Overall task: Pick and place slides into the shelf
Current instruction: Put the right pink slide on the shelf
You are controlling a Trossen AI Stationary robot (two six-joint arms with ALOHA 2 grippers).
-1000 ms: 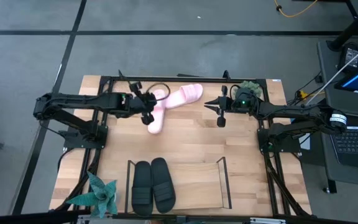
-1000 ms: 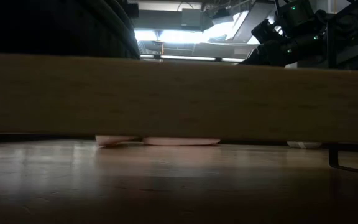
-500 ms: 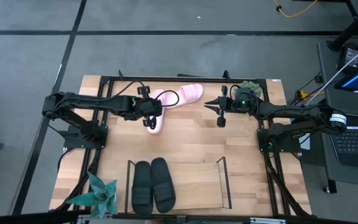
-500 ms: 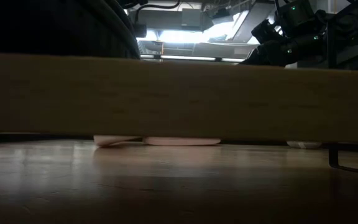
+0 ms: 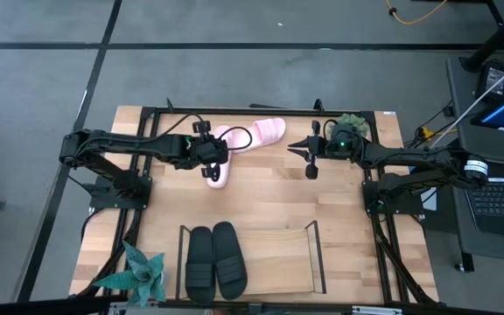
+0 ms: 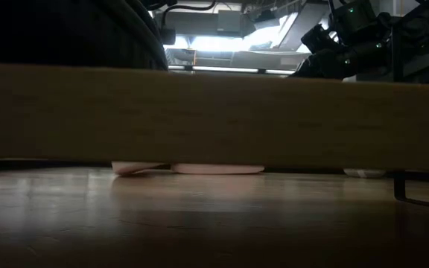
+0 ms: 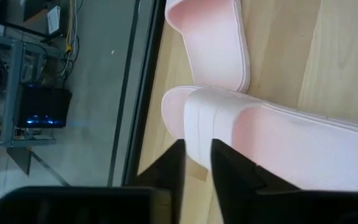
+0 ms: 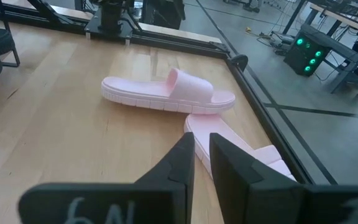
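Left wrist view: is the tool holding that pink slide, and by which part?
No: left tool hovers well above the pink slide, which lies flat on the table. Right tool holds nothing.

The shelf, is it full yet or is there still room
Still room. The shelf holds only the black pair at one end; both pink slides lie out on the table.
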